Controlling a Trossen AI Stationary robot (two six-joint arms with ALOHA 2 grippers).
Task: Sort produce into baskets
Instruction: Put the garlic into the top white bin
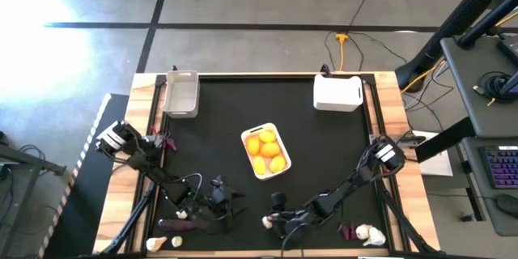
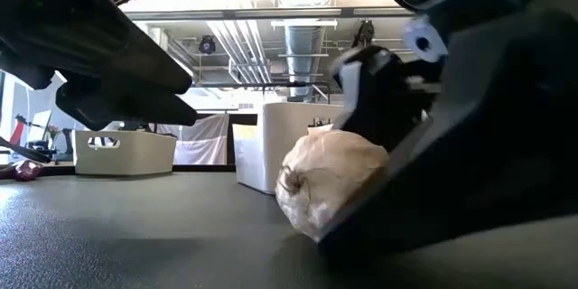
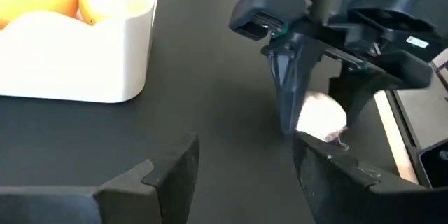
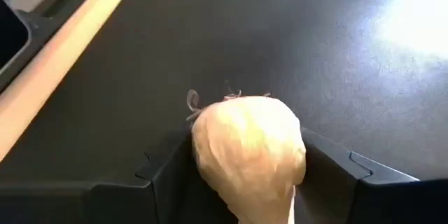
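Observation:
A white garlic bulb (image 4: pixel 248 150) is held just above the black mat near the table's front edge, seen in the high view as the bulb (image 1: pixel 265 222). My right gripper (image 1: pixel 275 219) is closed on it, one finger on each side. My left gripper (image 1: pixel 229 204) hovers open a little to the left, with nothing between its fingers (image 3: pixel 168 164). A white basket (image 1: pixel 248 133) at mid-table holds several yellow and orange fruits (image 1: pixel 267 152). A grey-translucent basket (image 1: pixel 180 93) stands at the far left and a white basket (image 1: pixel 337 93) at the far right. My right gripper has the garlic bulb's two sides (image 4: pixel 203 147) close between its fingers (image 4: pixel 336 171), which slant down from the table's right. The bulb's underside (image 2: pixel 312 226) is a little above the mat. The fingers touch it.
A dark purple vegetable (image 1: pixel 176 224) and three garlic bulbs (image 1: pixel 154 244) lie at the near left corner. Another purple piece (image 1: pixel 348 231) and a garlic bulb (image 1: pixel 369 233) lie near the front right. The mat between the baskets is bare.

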